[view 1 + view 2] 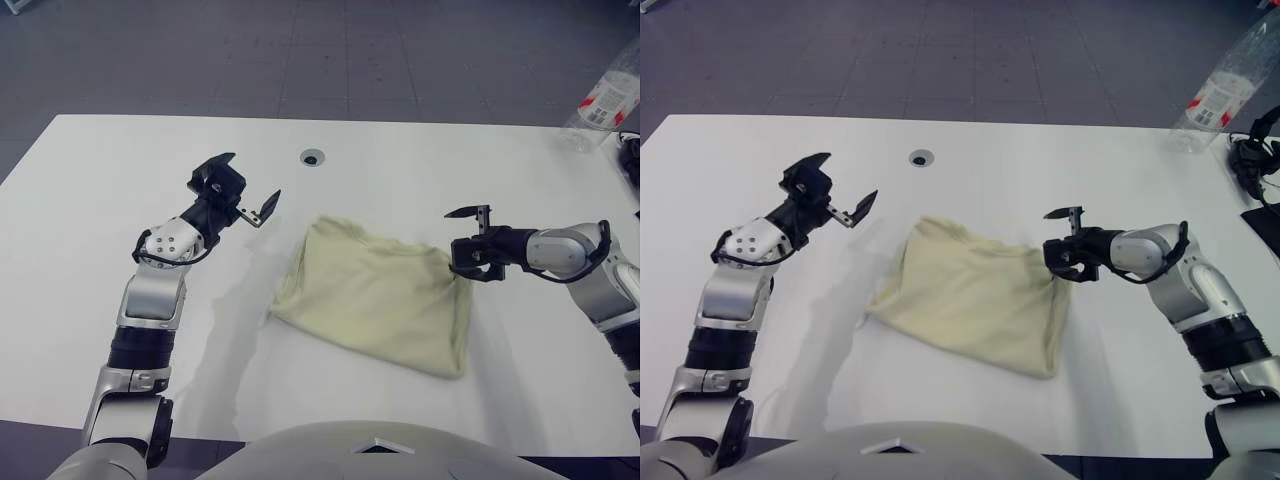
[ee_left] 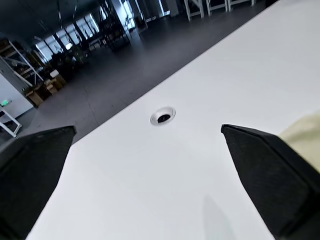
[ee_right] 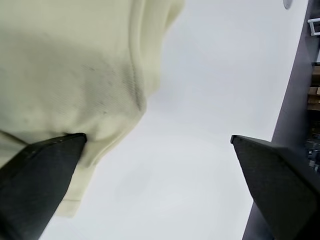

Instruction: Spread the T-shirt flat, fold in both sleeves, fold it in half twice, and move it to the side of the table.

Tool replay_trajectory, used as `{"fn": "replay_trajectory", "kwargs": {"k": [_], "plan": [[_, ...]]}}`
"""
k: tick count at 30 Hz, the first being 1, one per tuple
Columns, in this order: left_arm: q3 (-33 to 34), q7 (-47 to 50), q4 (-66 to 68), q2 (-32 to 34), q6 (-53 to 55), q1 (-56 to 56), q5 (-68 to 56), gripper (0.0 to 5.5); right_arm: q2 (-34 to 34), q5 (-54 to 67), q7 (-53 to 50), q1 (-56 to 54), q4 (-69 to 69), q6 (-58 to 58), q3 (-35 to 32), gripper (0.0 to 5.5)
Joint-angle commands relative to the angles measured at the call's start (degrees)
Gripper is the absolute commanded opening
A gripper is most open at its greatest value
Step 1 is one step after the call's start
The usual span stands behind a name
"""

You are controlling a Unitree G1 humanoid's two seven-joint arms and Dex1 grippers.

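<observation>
white table (image 1: 100, 170) carries folded t-shirt (image 1: 380, 295), bottle (image 1: 1225, 80).

There are one white surface (image 1: 100, 300), one pale yellow T-shirt (image 1: 380, 295), one round cable hole (image 1: 313, 157), one clear plastic bottle (image 1: 1225, 85) and two end effectors, the left end effector (image 1: 250, 180) and the right end effector (image 1: 456, 240).

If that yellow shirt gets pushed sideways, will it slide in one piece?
Probably not: the shirt looks soft and wrinkled, so it would likely bunch. It seems light, and the smooth table may let it slide.

Pale yellow T-shirt (image 1: 380, 295) lies folded, slightly rumpled, mid-table.
</observation>
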Motion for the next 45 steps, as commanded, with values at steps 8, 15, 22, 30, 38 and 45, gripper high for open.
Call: {"fn": "replay_trajectory", "kwargs": {"k": [8,15,22,30,38,45], "plan": [[5.3,-2.6,-5.5,6.7,2.8,8.6,-1.3,5.39,-6.7,25.3,14.4,23.9,-39.1,22.5,-8.9,5.40],[0.0,-5.9,-5.4,9.5,2.1,12.5,2.6,5.39,-3.5,35.9,10.4,25.9,-45.8,32.6,-14.4,5.40],[-1.5,-9.0,-5.8,11.4,1.2,15.7,2.8,5.39,1.7,42.2,4.5,11.9,-36.5,34.8,-20.3,5.40],[2.7,-10.5,-11.6,14.0,2.6,17.6,0.8,5.39,19.7,29.1,-13.1,-5.0,-15.0,33.4,-6.0,5.40],[4.3,-13.8,-22.8,14.3,9.0,22.0,-7.6,5.39,29.3,13.0,-19.3,-11.6,11.6,12.4,6.4,5.40],[-5.6,-16.4,-19.3,16.8,7.1,23.9,-0.9,5.39,31.4,6.7,-21.3,-12.4,21.7,5.6,8.5,5.40]]}}
